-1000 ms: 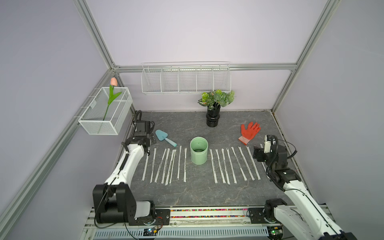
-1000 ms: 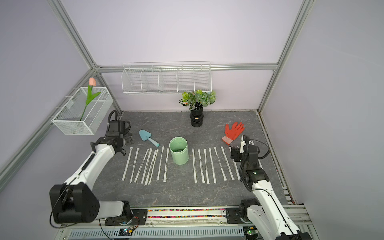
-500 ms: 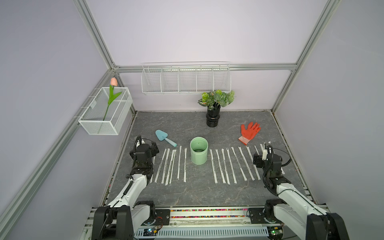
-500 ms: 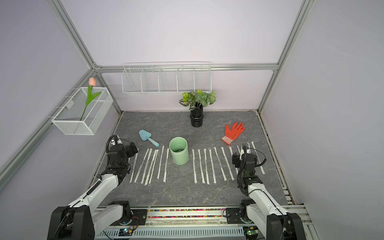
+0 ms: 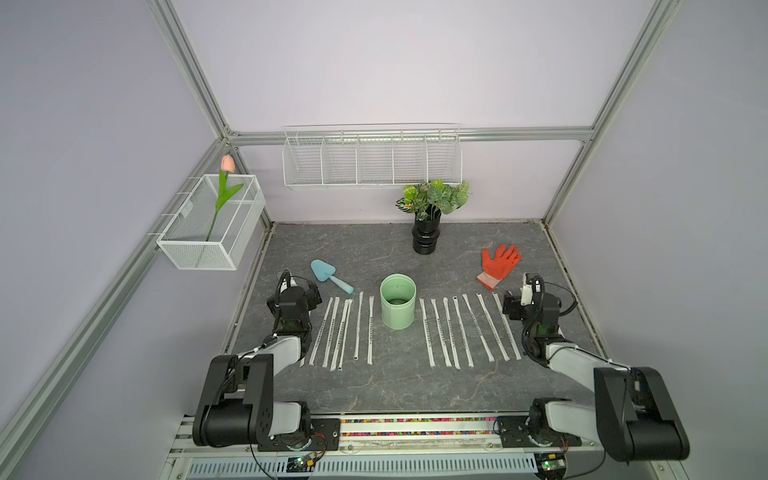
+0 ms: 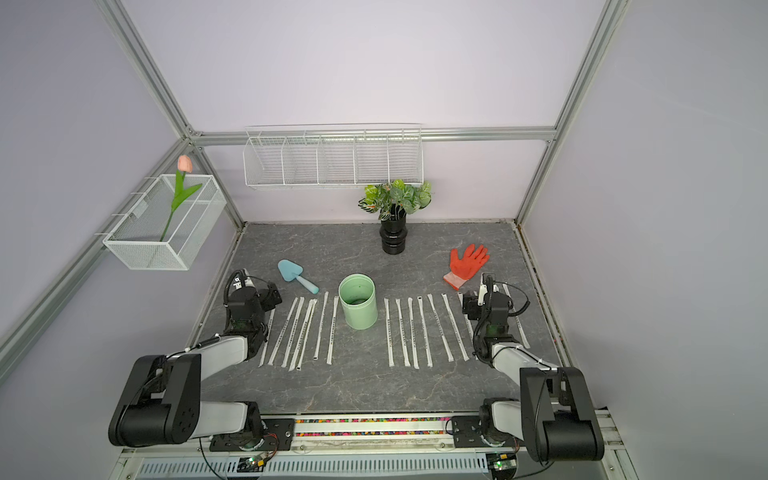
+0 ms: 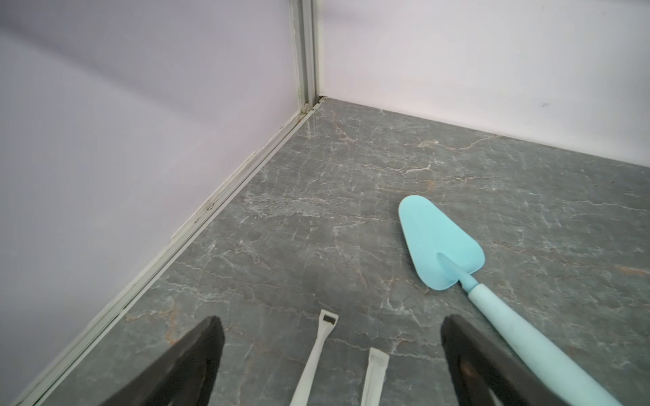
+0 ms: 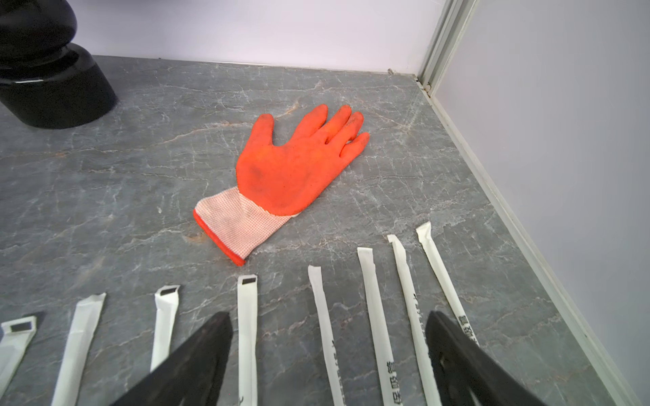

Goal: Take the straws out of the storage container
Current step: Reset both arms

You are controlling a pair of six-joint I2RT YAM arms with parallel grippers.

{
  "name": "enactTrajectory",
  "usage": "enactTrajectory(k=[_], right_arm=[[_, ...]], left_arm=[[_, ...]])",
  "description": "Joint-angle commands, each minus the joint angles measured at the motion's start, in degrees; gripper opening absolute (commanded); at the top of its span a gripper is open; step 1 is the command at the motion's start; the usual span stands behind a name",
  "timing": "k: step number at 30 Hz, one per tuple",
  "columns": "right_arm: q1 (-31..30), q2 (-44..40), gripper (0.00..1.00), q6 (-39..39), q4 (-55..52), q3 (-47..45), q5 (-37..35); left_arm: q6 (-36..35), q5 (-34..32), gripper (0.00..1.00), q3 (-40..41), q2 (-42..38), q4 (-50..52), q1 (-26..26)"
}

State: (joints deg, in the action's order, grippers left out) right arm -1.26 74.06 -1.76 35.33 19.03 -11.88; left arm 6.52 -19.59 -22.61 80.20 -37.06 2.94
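The tabletop (image 5: 395,386) is a dark grey stone-look slab with pale veins and a slight sheen. It is boxed in on three sides by plain lilac walls (image 5: 374,75) set in an aluminium frame (image 5: 519,134). A white wire rack (image 5: 372,162) hangs on the far wall, and a white mesh basket (image 5: 199,253) holding a pink tulip (image 5: 227,164) hangs on the left wall.

In the middle of the slab the mint-green cup (image 5: 398,322) stands upright. The straws (image 5: 370,328) lie flat on the tabletop outside it, in two rows running near to far, one row to its left and one to its right. A blue trowel (image 5: 322,269) lies far left of the cup, an orange glove (image 5: 500,262) far right, and a black vase (image 5: 424,241) of green leaves stands by the far wall.

The left claw (image 7: 332,321) is spread wide over the far ends of the leftmost straws, holding nothing. The right claw (image 8: 329,316) is likewise spread, above the rightmost straws, just near of the glove.
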Motion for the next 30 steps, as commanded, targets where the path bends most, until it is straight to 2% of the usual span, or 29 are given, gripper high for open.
enactTrajectory(k=[1,4,9,11,30], right_arm=[[0.71,2.77,0.89,-0.33,6.28,1.49,2.75],[1.48,6.67,0.89,1.25,9.82,1.84,4.52],[1.49,14.66,0.89,1.42,19.27,1.28,3.80],[1.60,13.05,0.89,1.75,15.22,1.76,3.90],[0.45,13.65,0.89,0.70,15.67,2.22,2.32]], left_arm=[[-1.91,3.14,1.00,-0.76,3.69,-6.83,-0.30],[-3.05,4.71,1.00,-0.99,6.47,-8.94,-0.30],[-3.14,5.48,1.00,-1.66,6.06,-6.93,-0.30],[-3.52,5.93,1.00,-1.91,6.16,-6.53,-0.30],[-3.97,6.25,1.00,-2.31,6.12,-5.83,-0.22]])
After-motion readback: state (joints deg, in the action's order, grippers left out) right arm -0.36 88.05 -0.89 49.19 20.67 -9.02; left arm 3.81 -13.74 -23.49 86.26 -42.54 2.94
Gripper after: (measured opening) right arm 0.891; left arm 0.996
